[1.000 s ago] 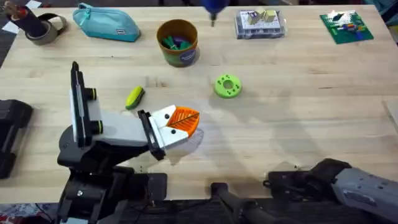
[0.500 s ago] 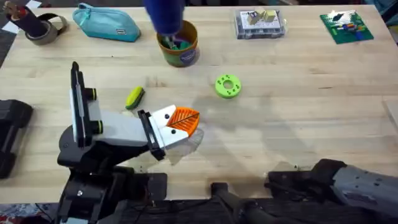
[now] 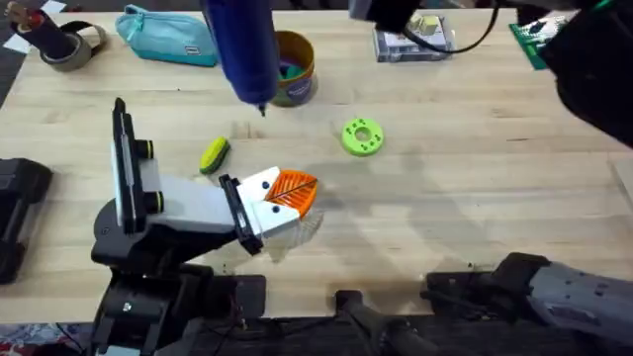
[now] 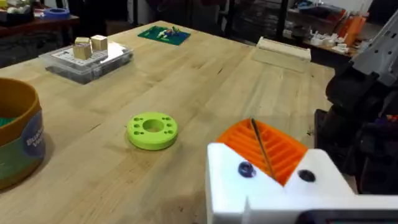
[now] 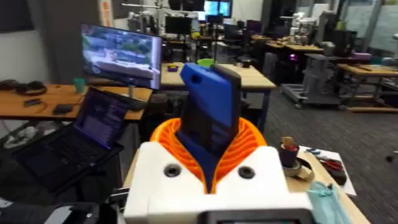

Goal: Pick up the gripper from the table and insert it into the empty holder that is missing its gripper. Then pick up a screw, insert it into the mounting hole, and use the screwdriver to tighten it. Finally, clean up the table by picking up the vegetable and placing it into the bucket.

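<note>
Bench [image 3: 475,198]: pale wood planks, a teal pouch [image 3: 168,38] and a tape roll [image 3: 74,44] along its far edge.
Right end effector [image 5: 214,140]: raised close under the overhead camera, orange pads pinching the screwdriver [image 3: 242,49], whose dark tip points down near the bucket [image 3: 289,67].
Left end effector [image 3: 287,198]: low over the bench, orange pads pressed together on nothing.
Vegetable [image 3: 214,154]: lying on the bench just beside the left arm.
Green disc [image 4: 152,130]: flat on the wood, apart from the bucket.
Far right: a clear box [image 4: 87,59] and a green board [image 4: 163,33].
Room: the right wrist view shows desks, monitors [image 5: 121,53] and a laptop [image 5: 74,140].
</note>
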